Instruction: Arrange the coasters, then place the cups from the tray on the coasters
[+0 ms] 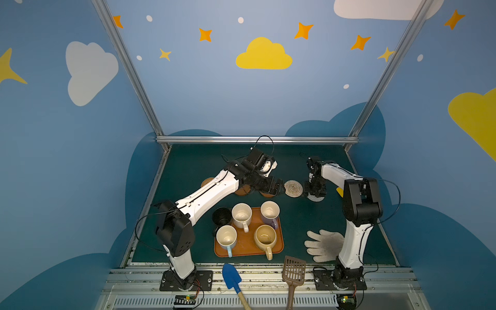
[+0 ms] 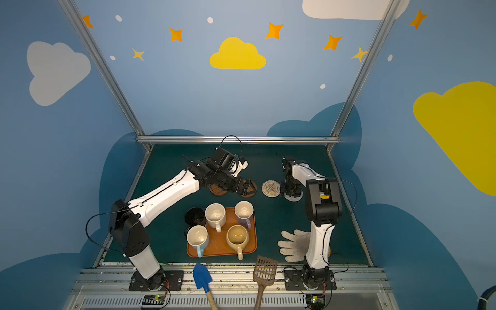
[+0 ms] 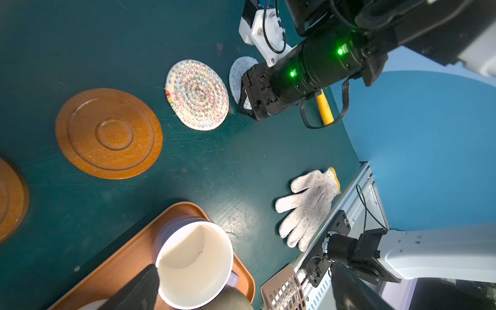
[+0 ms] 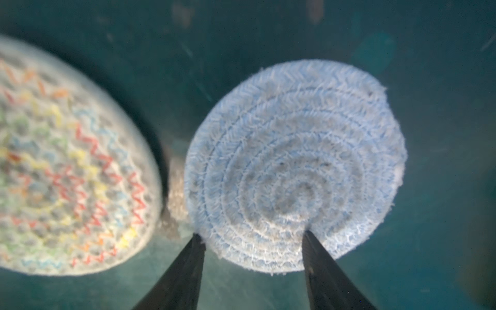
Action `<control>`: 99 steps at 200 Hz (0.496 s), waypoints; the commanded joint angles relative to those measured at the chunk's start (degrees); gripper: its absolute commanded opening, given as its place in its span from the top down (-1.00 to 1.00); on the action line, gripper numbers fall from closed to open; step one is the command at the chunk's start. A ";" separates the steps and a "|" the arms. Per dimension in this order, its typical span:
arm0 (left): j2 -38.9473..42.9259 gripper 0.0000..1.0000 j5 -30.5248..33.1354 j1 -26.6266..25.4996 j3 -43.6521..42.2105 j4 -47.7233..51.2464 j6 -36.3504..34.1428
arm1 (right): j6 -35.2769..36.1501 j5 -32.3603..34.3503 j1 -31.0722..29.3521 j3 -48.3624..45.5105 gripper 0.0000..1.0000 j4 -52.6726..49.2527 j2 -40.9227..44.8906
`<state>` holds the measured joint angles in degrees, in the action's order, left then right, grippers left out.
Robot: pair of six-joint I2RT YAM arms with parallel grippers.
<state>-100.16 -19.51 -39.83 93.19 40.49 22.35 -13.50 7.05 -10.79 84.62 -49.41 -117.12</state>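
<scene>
Green tabletop [image 1: 308, 228], tray [image 1: 248, 248] holding cups [image 1: 241, 214]

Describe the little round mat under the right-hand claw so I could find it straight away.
Start at the orange tray of mugs, then look past it to the row of round mats on the green table. The pale blue-white rope mat lies at the row's right end, under the right gripper. Its neighbour is cream with colourful zigzag stitching; the two brown ones are wood.

A white glove [image 1: 323, 245], blue trowel [image 1: 231, 276] and brown scoop [image 1: 294, 271] (slotted).
</scene>
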 commanded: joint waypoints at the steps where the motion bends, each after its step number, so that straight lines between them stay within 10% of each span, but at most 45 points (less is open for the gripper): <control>1: 2.36 -0.99 -0.15 0.54 -0.59 0.73 -0.27 | 2.47 -0.27 0.46 3.19 -0.18 -1.10 -2.24; 99: 3.93 -0.99 1.77 2.19 0.60 2.84 -0.71 | 1.31 -3.20 0.25 6.21 -0.40 -2.60 5.05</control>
<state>-98.43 -18.96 -38.68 92.42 40.93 22.33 -11.57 5.50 -10.22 90.08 -50.00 -117.60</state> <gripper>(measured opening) 0.996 0.684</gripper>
